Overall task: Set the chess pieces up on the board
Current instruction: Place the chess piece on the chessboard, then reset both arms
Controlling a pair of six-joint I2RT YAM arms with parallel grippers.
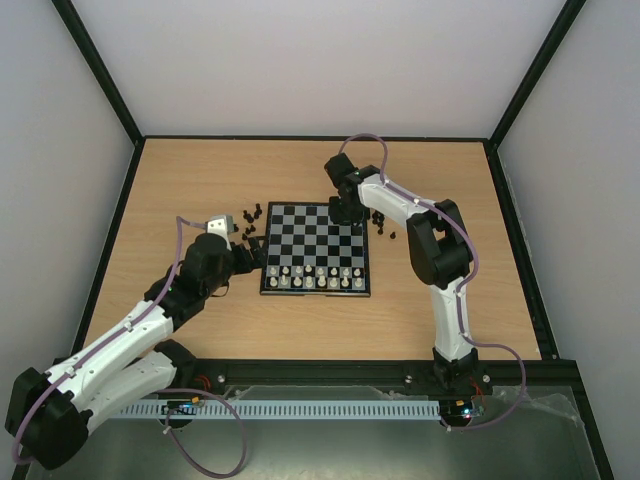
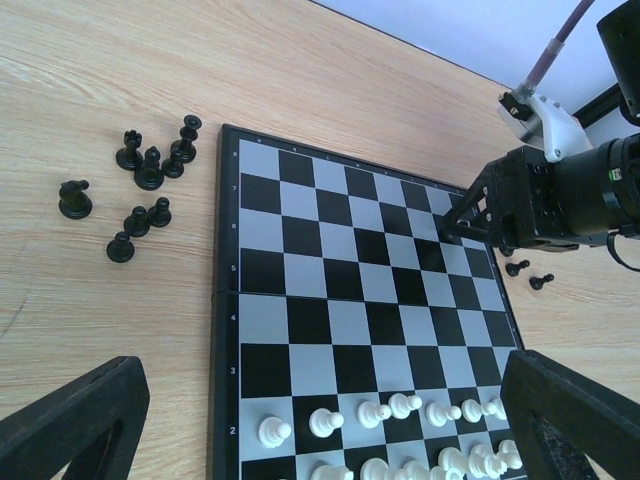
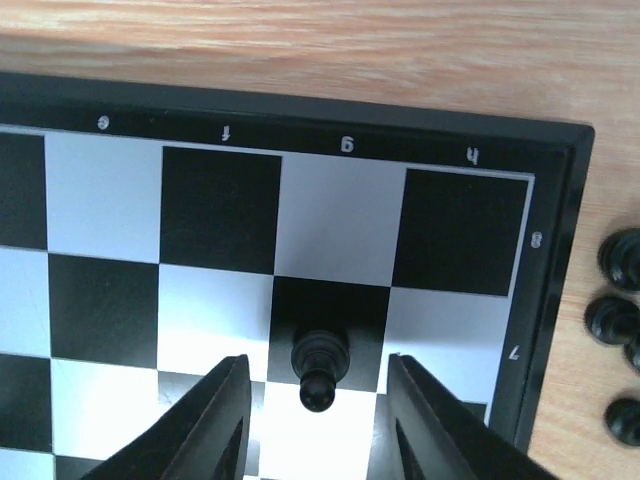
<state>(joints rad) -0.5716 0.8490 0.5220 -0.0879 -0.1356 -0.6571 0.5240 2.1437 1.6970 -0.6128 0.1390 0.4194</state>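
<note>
Two fingers of right gripper [image 3: 316, 365]: apart, either side of black pawn [image 3: 318, 368], clear of it
Black pawn: upright on a dark square near the board's [image 1: 310, 240] far right corner
Left gripper [image 2: 320, 420]: wide apart, holding nothing, by board's near-left edge
White pieces [image 2: 400, 410]: on the two near rows
Loose black pieces [image 2: 145, 185]: on table [image 1: 200, 180], left and right of board

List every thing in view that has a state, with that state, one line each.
board, flat on the table.
white pieces, standing in the board's two near rows.
black pawn, standing on a black square between the right jaws, untouched.
black pieces left of board, loose on the table.
black pieces right of board, loose on the table.
left gripper, jaws open, empty.
right gripper, jaws open around the pawn.
</note>
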